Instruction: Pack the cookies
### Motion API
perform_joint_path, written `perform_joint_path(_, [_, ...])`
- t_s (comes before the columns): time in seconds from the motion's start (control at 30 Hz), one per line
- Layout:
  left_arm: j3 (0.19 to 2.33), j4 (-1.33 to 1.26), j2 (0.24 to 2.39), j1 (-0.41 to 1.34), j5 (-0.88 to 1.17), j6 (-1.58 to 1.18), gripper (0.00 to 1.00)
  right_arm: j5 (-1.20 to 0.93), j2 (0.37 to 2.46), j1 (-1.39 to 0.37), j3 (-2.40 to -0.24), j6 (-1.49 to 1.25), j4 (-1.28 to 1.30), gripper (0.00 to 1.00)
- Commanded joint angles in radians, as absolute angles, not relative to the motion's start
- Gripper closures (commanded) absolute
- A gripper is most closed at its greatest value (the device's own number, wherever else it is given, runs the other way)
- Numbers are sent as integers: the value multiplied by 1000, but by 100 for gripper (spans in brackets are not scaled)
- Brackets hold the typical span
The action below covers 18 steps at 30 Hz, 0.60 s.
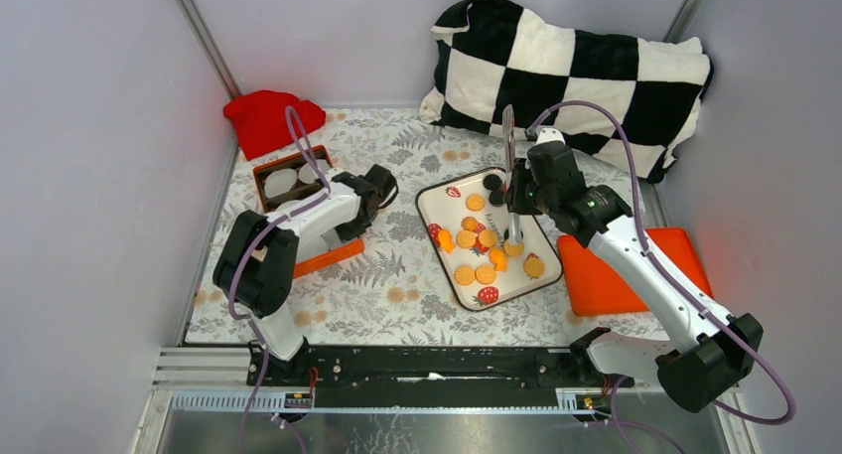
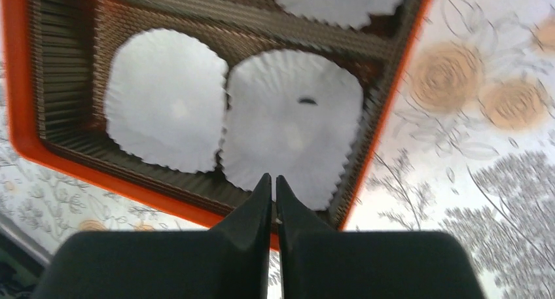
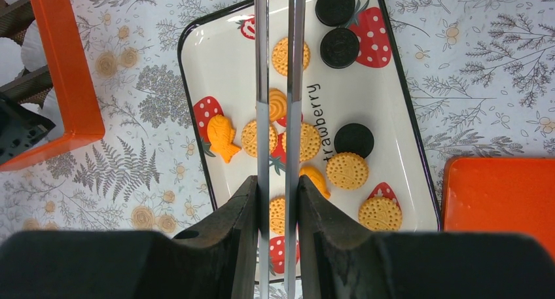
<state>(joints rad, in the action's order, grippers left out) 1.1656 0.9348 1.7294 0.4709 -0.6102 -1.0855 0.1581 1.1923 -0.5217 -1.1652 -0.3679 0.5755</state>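
Item: the cookies (image 3: 347, 170), all lying loose in the white tray (image 3: 393, 96), which sits mid-surface on the floral cloth (image 1: 397, 295) and is printed with strawberries and the word "strawberry". Contents: several round golden discs, three round black ones (image 3: 336, 4) (two together at the far end, one nearer the middle) and a few irregular orange pieces, one of them fish-shaped (image 3: 221, 137) by the tray's left rim. Some of the discs are partly hidden behind the metal tongs (image 3: 262, 83). Right gripper (image 3: 278, 181): fingers clenched on the tongs, whose two thin blades run parallel and slightly apart above the middle of the tray. In the top view the tongs (image 1: 508, 136) stand nearly upright through the right gripper (image 1: 516, 191), their lower end close to a round cookie; whether they touch it cannot be told. Left gripper (image 2: 273, 178): fingers drawn together with only a sliver of gap, grasping nothing, poised over the orange box (image 2: 16, 83) to the left of the tray. Box: brown ribbed insert divided into compartments, lined with white fluted paper cups (image 2: 167, 99); no cookie shows in the cups in view, though one carries a small dark mark. Other items: a flat orange lid (image 3: 501, 194) on the surface just right of the tray, partly under the right arm; a black-and-white checked cushion (image 1: 596, 57) at the far right corner; a red cloth (image 1: 263, 116) at the far left corner.
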Motion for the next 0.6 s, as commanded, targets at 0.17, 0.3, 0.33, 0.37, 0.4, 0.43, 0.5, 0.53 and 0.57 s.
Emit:
perform_joint_path(0.17, [1112,794,1730,637,-455,-1062,92,145,1194,-528,-1195,-378,539,76])
perform_joint_path(0.3, [1044,726,1728,741,-347,-1088,93,150,1204,-528,-1209,-377,542,76])
perform_joint_path(0.33, [1031,716,1734,762,-328,-1092,93,150,1204,-527,-1210,-376,542,76])
perform_joint_path(0.37, [1023,710,1737,780,-315,-1098,93,151,1206,-528,-1212,-374,542,76])
perform_joint_path(0.4, [1016,708,1742,796,-308,-1099,94,152,1206,-528,-1214,-374,542,76])
perform_joint_path(0.43, [1012,706,1743,807,-305,-1100,94,152,1208,-528,-1216,-374,541,76])
perform_joint_path(0.5, [1008,707,1739,826,-297,-1099,94,155,1214,-528,-1221,-368,543,76])
perform_joint_path(0.53, [1006,707,1733,833,-292,-1098,94,159,1217,-527,-1226,-364,546,76])
perform_joint_path(0.57, [1005,707,1729,841,-287,-1098,94,164,1219,-527,-1230,-360,550,76])
